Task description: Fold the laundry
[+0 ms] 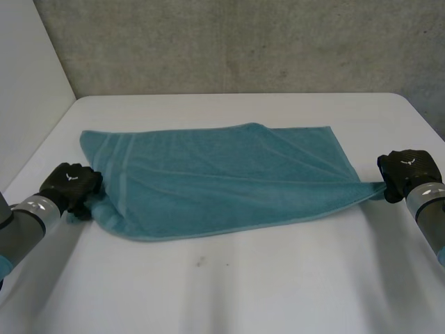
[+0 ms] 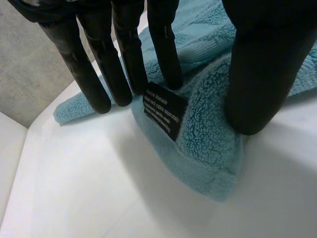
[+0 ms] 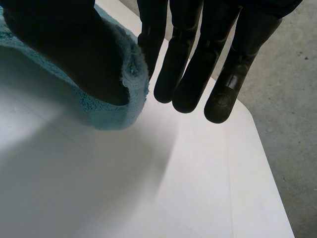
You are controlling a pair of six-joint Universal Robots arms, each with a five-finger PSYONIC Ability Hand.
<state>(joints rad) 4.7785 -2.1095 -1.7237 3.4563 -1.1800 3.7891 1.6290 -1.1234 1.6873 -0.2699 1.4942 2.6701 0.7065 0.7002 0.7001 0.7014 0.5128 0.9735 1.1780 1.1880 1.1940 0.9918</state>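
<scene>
teal towel [image 1: 222,177] stretched across the table [image 1: 229,285]; left hand [image 1: 69,182] clamped on its left corner, right hand [image 1: 409,167] pinching its right corner near the table's right edge; broad white strip nearside.

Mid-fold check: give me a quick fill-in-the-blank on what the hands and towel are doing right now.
1. The towel lies spread on the white ____.
2. The left hand holds the towel corner that bears a black ____.
3. The right hand pinches its corner between a finger and its ____.
Missing words: table; label; thumb.
</scene>
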